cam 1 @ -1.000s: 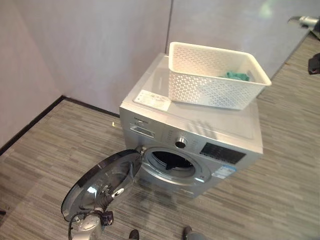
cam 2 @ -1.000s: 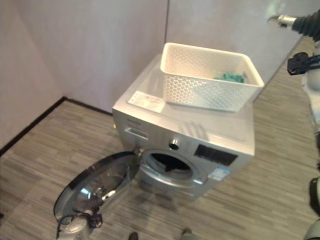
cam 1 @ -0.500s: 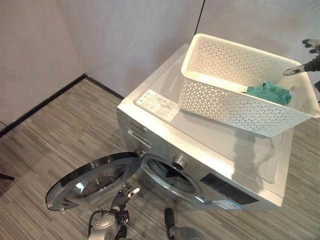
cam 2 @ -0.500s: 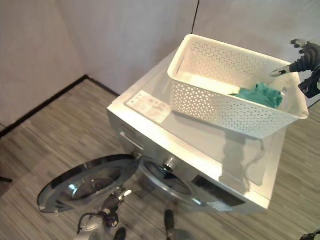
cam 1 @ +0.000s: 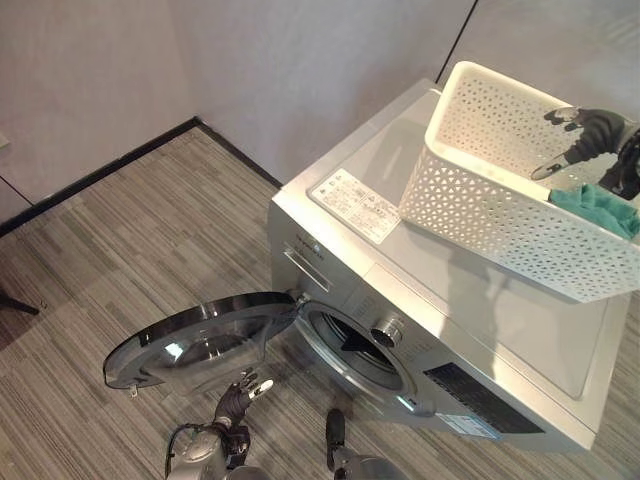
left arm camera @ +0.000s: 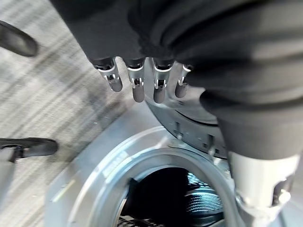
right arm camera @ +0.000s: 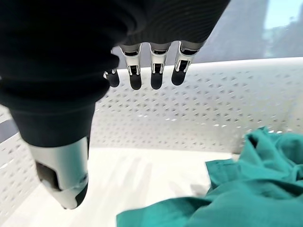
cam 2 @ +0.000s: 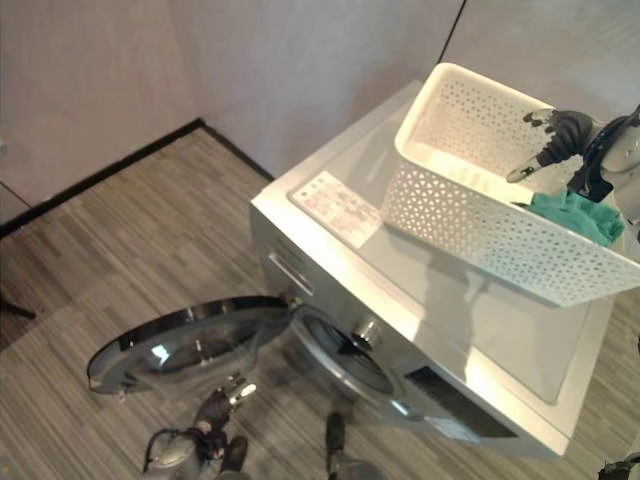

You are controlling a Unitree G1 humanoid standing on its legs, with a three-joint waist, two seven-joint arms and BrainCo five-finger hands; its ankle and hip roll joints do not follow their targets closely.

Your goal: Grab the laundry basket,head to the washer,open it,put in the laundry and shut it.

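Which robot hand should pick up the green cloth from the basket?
The right hand. It hovers open inside the white basket on top of the washer, just above the green cloth. The left hand hangs low near the open washer door, far from the basket.

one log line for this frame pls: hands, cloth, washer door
right hand: open, in laundry basket above teal cloth | left hand: open, idle by washer | door: open | basket: on washer top
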